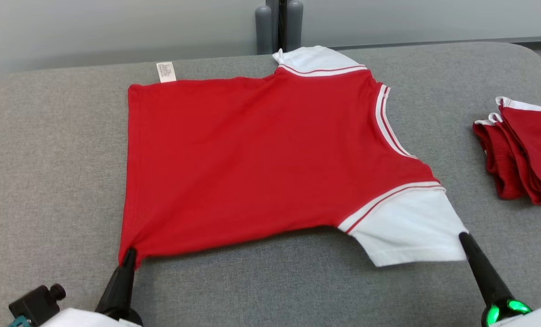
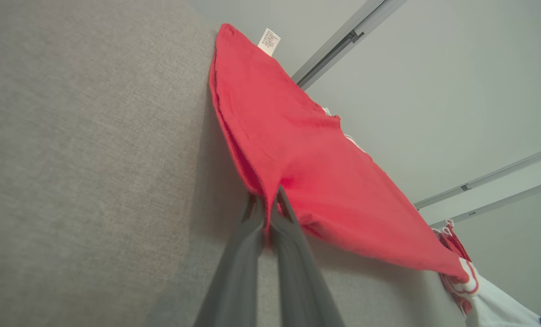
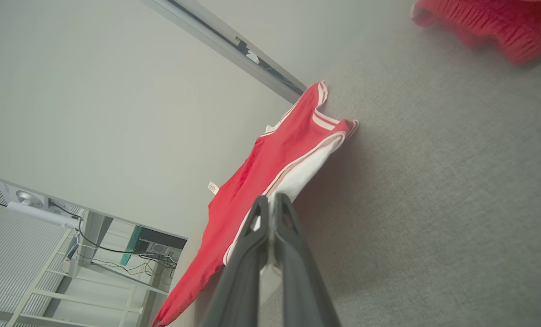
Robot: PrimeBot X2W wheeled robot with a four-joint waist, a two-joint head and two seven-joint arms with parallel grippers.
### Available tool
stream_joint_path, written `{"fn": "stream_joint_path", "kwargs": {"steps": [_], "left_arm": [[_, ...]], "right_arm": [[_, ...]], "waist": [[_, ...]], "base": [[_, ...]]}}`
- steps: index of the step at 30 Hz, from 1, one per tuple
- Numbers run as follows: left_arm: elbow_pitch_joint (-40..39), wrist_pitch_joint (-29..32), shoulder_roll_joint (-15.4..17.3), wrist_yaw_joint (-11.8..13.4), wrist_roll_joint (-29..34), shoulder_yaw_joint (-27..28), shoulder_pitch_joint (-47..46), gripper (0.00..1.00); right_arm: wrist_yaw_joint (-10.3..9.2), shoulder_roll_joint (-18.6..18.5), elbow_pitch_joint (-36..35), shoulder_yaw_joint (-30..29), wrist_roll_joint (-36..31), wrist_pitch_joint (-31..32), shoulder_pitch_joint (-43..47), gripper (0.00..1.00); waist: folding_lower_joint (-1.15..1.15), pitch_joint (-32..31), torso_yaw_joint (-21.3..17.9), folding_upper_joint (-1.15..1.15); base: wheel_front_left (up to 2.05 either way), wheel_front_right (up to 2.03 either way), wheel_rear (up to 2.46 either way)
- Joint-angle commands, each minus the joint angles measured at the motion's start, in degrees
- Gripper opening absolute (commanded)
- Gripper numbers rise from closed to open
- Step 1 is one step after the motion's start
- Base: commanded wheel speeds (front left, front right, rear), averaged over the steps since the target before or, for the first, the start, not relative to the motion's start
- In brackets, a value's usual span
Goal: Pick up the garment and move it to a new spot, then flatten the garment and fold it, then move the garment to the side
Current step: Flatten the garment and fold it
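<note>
**Flattening stage.** The garment (image 1: 252,154), a red shirt with white sleeves, is lying spread on the grey tabletop (image 1: 47,181). It is sitting to the left of the stack of folded garments (image 1: 524,154) and apart from it. The left claw (image 1: 129,255) is clenching the hem corner on the side away from the stack. The right claw (image 1: 463,237) is clenching the edge of the white sleeve (image 1: 406,227) facing the stack. Both are gripping the same long edge, probably so that tension between them is smoothing the cloth before folding. That edge appears to be lifting slightly. The care label (image 1: 166,71) is sticking out at the opposite hem corner, away from the stack.
</note>
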Motion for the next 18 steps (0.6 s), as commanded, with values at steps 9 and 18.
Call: {"fn": "stream_joint_path", "kwargs": {"steps": [9, 18], "left_arm": [[-2.2, 4.4, 4.2, 0.7, -0.6, -1.6, 5.8, 0.0], [-6.1, 7.0, 6.0, 2.3, -1.5, -2.2, 10.0, 0.0]], "right_arm": [[0.03, 1.9, -3.7, -2.8, -2.2, 5.2, 6.9, 0.0], [0.03, 3.0, -1.8, -5.4, -3.9, 9.9, 10.3, 0.0]], "waist": [[0.0, -1.0, -0.4, 0.0], [0.0, -1.5, -0.3, 0.0]], "base": [[0.0, 0.0, 0.0], [0.0, 0.0, 0.0]]}}
